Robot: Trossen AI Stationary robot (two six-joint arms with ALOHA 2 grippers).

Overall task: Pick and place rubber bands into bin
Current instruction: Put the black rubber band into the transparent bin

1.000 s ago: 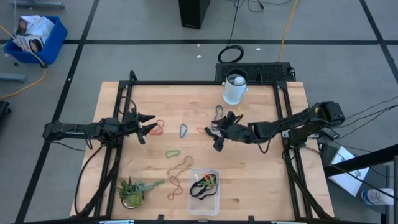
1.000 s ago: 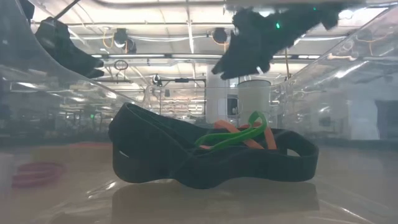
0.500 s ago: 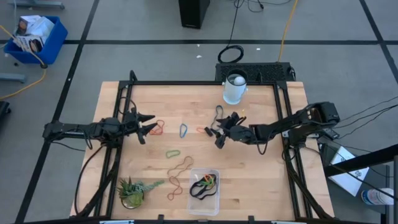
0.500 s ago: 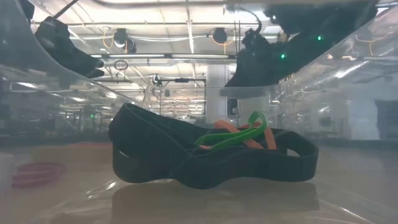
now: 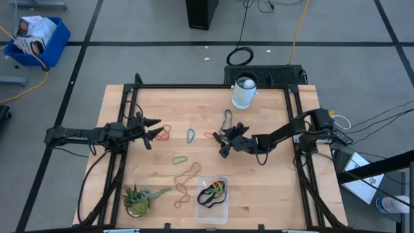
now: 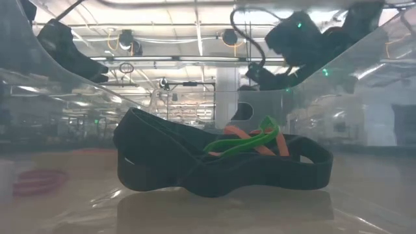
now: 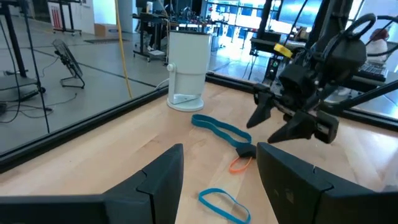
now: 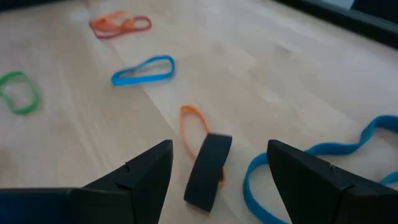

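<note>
R gripper (image 5: 222, 140) hangs over mid-table w/ fingers spread wide, nothing between them. In its wrist view a short black band (image 8: 208, 169) lies right ahead between the fingertips, laid across an orange band (image 8: 194, 127); a long blue band (image 8: 323, 155) curls just beside. Looks lined up that way so the jaws can straddle the black one and drop on it; judging by this, the step is the approach before a pinch. Risk: orange loop is touching the black one, so both may come up together.

L gripper (image 5: 152, 129) waits at table's left side, fingers apart, empty, near a red/orange band pair (image 5: 162, 134). Parked there probably to stay out of R arm's way.

Bin (image 5: 212, 199) sits at the near edge, centre. It already holds a wide black band (image 6: 221, 166) w/ green (image 6: 250, 143) and orange loops on top, so task is partway done.

Loose on the table: a blue loop (image 5: 191, 135), green loop (image 5: 179, 158), a long brown-red one (image 5: 186, 175) near the bin. White cup (image 5: 244, 92) stands at the far edge, small plant (image 5: 138, 197) at near-left corner; neither is in the path from R gripper to bin.
</note>
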